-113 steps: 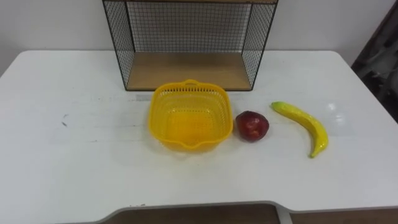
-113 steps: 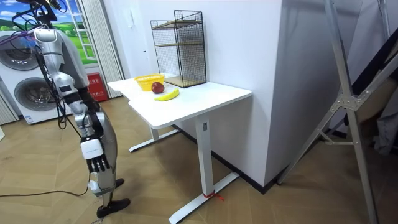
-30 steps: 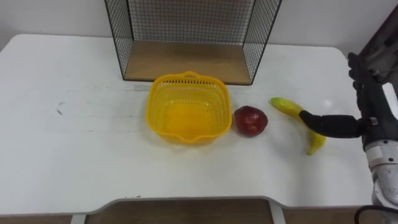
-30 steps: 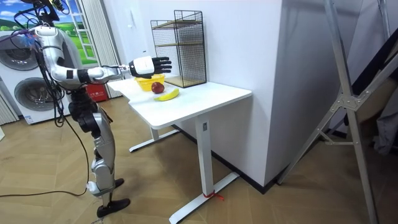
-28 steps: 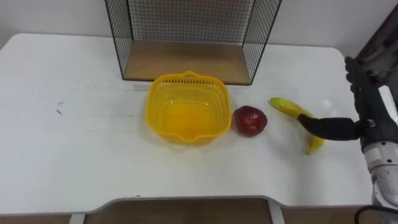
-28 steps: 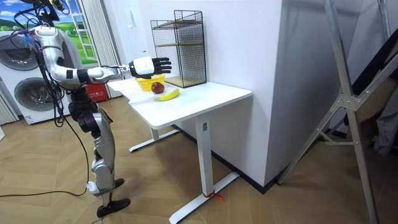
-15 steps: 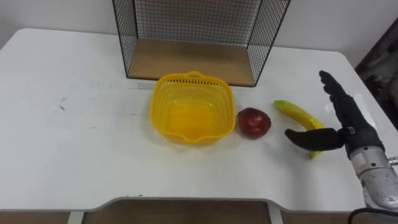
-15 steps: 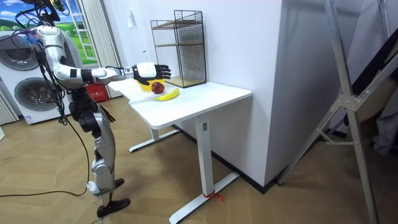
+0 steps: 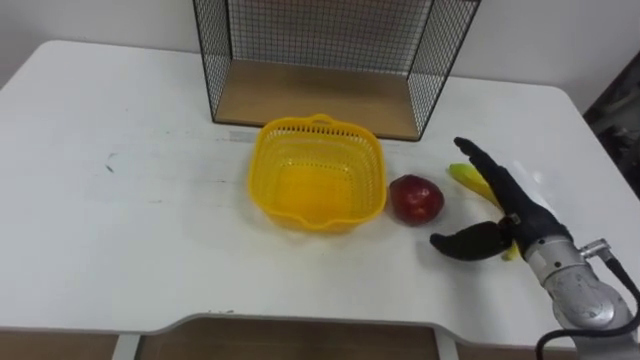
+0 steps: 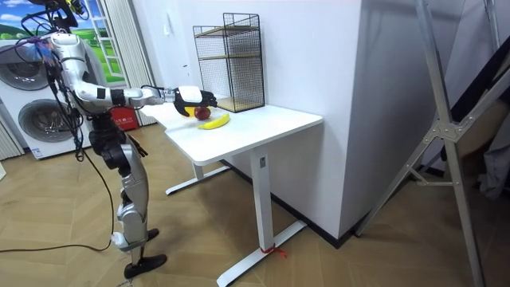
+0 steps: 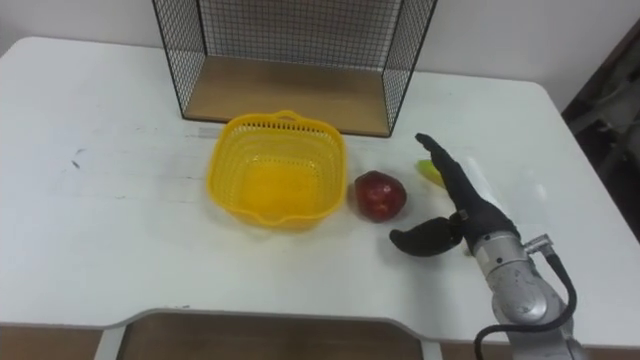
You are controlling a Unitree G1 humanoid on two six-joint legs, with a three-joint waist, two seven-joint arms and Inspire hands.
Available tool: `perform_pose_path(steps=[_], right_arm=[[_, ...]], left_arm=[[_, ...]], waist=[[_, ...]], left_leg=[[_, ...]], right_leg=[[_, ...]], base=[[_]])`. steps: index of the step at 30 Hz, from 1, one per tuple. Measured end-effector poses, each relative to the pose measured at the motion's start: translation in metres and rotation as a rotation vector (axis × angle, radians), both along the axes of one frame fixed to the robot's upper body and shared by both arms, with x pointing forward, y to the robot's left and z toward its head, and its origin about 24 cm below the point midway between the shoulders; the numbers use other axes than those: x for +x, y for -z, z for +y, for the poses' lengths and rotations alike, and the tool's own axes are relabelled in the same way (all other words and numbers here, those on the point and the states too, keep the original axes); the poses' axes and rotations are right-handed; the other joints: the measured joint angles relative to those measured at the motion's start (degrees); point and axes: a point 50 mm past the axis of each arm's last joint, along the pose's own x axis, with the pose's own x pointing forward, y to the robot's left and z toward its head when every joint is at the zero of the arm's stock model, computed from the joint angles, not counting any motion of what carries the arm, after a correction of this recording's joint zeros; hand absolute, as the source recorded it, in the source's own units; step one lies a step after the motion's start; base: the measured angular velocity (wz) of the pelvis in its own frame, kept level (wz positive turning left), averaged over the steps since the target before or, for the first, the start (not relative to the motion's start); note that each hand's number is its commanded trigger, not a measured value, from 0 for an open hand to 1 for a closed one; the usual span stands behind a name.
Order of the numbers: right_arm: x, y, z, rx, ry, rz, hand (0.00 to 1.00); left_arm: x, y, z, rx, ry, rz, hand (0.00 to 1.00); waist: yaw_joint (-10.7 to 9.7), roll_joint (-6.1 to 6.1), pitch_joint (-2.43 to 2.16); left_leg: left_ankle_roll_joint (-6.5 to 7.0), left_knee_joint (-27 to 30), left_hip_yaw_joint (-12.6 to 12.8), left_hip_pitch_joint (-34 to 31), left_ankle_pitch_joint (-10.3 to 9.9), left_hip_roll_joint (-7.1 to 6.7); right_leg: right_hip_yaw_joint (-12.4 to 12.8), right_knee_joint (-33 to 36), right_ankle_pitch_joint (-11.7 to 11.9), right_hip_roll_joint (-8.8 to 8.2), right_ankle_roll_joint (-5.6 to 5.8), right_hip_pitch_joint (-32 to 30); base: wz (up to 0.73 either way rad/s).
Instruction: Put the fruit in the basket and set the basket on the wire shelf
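Reaching in from 5 o'clock, the right hand (image 9: 517,220) lies over the banana (image 9: 462,176) with its fingers straight and spread open, pointing toward 11 o'clock. Its thumb juts out toward 9 o'clock, well apart from the fingers and curled round nothing. Whether the fingers touch the banana or hang just above it cannot be told. The hand hides most of the banana, leaving the green end at 11 o'clock of the palm and a sliver at the wrist in sight.

On the white table (image 9: 120,230) the apple (image 9: 416,198) sits at 9 o'clock of the hand, between banana and basket (image 9: 372,160). It is just beside the basket's 3 o'clock wall, and the thumb tip lies near it at its 5 o'clock. The yellow basket stands upright in the middle of the table with no fruit in it. At its 12 o'clock is the shelf (image 9: 210,60), a black wire frame with a wooden floor (image 9: 315,95), near the basket but not touching it. A small dark mark (image 9: 110,167) shows on the table at 9 o'clock of the basket.

From the room view, the robot stands at the table's end on the room view's left, with its right arm stretched out level over the fruit. Washing machines (image 10: 32,119) stand behind it.
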Motion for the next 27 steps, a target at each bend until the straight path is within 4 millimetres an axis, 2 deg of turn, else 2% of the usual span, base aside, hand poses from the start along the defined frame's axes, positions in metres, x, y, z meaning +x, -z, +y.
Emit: perform_pose_path(steps=[8,18,27], right_arm=[[0.007,-0.006,0.002,-0.019,-0.017,-0.021,0.0],[0.009,0.007,-0.001,-0.007,-0.008,0.05,0.0],[0.011,0.009,-0.003,-0.006,0.002,0.062,0.0]], left_arm=[[0.0,0.0,0.0,0.0,0.001,0.001,0.0],[-0.002,0.0,0.001,0.001,0.008,0.007,0.0],[-0.002,0.0,0.001,-0.001,0.008,0.011,0.0]], waist=[[0.28,-0.14,0.07],[0.37,-0.46,0.18],[0.36,-0.91,0.14]], left_leg=[[0.0,0.04,-0.27,0.01,0.0,-0.01],[0.0,0.15,-0.24,0.11,0.0,0.07],[0.0,0.1,-0.33,0.11,0.0,0.04]], right_leg=[[-0.13,0.0,0.0,-0.01,0.0,0.15],[-0.13,-0.01,0.0,-0.04,0.0,0.31],[-0.25,-0.02,0.0,-0.04,0.0,0.32]], base=[[0.0],[0.0],[0.0]])
